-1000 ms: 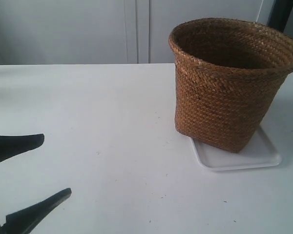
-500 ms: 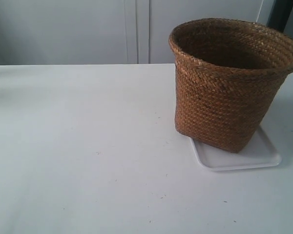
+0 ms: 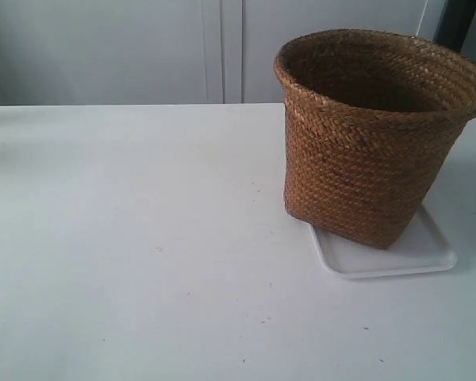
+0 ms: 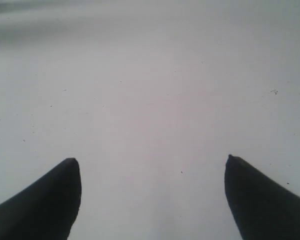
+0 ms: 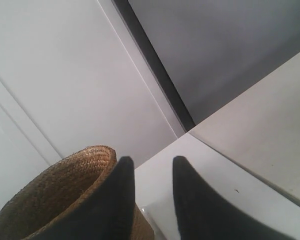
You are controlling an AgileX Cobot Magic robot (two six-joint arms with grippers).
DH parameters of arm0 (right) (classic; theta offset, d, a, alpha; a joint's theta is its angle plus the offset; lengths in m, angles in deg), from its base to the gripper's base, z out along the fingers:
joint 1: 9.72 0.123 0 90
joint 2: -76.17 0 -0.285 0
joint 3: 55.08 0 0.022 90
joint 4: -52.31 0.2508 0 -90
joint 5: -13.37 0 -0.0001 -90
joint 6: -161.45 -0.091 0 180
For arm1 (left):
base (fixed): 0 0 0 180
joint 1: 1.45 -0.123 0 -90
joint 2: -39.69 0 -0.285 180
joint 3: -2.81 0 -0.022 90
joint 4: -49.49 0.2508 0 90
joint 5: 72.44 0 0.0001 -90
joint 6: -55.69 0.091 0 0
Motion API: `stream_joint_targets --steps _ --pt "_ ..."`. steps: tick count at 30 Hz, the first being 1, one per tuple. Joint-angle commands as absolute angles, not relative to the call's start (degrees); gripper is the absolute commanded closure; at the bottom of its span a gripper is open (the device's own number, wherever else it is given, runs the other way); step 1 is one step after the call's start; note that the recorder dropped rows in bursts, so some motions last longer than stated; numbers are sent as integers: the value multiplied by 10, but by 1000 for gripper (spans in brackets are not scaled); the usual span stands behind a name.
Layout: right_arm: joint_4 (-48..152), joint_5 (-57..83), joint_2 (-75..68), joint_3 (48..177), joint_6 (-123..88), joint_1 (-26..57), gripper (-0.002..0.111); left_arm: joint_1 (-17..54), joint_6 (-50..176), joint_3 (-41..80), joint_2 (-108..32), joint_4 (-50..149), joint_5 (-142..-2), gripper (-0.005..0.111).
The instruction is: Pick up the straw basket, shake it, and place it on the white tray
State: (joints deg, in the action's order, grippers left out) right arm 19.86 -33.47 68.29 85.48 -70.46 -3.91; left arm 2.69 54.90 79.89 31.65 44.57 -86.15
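Observation:
The straw basket (image 3: pixel 373 143) stands upright with its base on the white tray (image 3: pixel 416 258), at the exterior view's right; part of the base overhangs the tray's left edge. No arm shows in the exterior view. My left gripper (image 4: pixel 151 159) is open over bare white tabletop, nothing between its fingers. My right gripper (image 5: pixel 152 159) is open short of the basket (image 5: pixel 55 195). One finger (image 5: pixel 115 200) hides part of the braided side in its view, and white table and a strip of the basket show in the gap.
The white table (image 3: pixel 143 238) stretches wide to the exterior view's left of the basket. Pale cabinet doors (image 3: pixel 222 48) stand behind its far edge. A dark vertical strip (image 5: pixel 155 65) runs up the wall behind the basket.
One second ago an open black gripper showed at the exterior view's lower left; it has left that view. Basket and tray have not moved.

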Motion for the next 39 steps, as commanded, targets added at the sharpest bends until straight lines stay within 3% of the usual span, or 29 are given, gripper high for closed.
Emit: stream_joint_targets --steps 1,7,11,16,19,21,33,39 --pt "193 -333 684 853 -699 -41 82 26 548 800 319 444 -861 26" --pt "193 -333 684 853 -700 -41 82 26 548 800 319 444 -861 26" --pt "327 -276 684 856 -776 -41 82 26 548 800 319 444 -861 26" --pt "660 -117 684 792 -379 -41 82 26 548 800 319 444 -860 26" --pt "862 -96 684 747 -60 -41 82 26 548 800 319 444 -860 26" --pt "929 -100 684 723 32 -41 82 26 548 800 319 444 -860 26" --pt "977 43 684 555 91 -41 82 26 548 800 319 444 -860 26" --pt "977 48 684 522 123 -83 82 26 548 800 319 444 -860 26"
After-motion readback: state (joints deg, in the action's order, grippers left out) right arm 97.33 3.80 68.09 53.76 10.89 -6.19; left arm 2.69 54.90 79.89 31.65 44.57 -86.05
